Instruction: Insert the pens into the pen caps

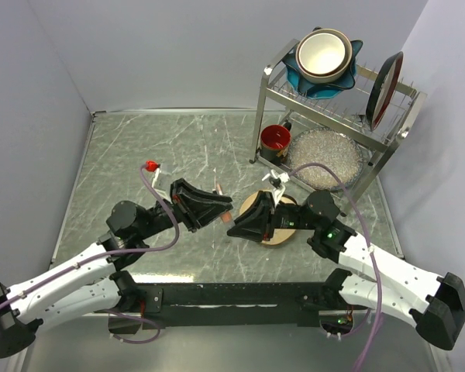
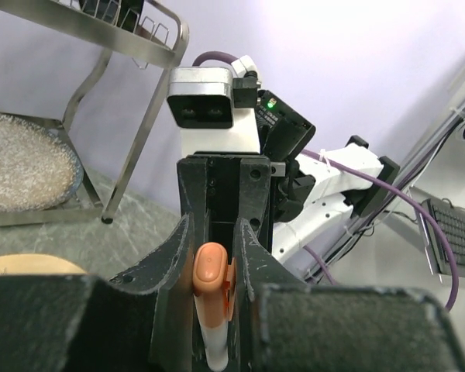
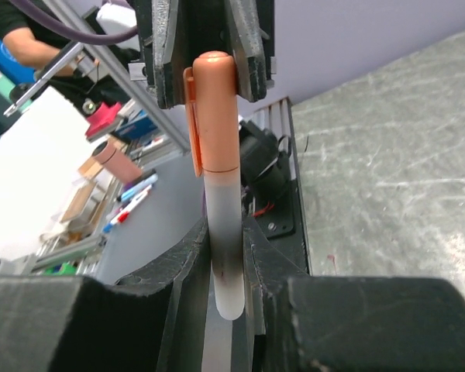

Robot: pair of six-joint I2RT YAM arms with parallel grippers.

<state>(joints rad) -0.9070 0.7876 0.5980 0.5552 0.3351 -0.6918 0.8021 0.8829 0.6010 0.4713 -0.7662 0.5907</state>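
One pen is held between both grippers above the middle of the table. My left gripper (image 1: 219,210) (image 2: 213,260) is shut on its orange cap (image 2: 208,283) (image 3: 215,116). My right gripper (image 1: 235,225) (image 3: 226,256) is shut on its white barrel (image 3: 223,232) (image 2: 217,341). The cap sits over the barrel's end, and the two run in one straight line. A second short stick with an orange end (image 1: 218,186) lies on the table just behind the grippers. A white fitting with a red end (image 1: 150,165) sits on my left wrist.
A round wooden disc (image 1: 285,234) lies under my right wrist. A red cup (image 1: 275,138) stands at the foot of the metal dish rack (image 1: 267,101) at the back right. The rack holds a glass plate (image 1: 325,157), stacked bowls (image 1: 323,54) and an upright plate.
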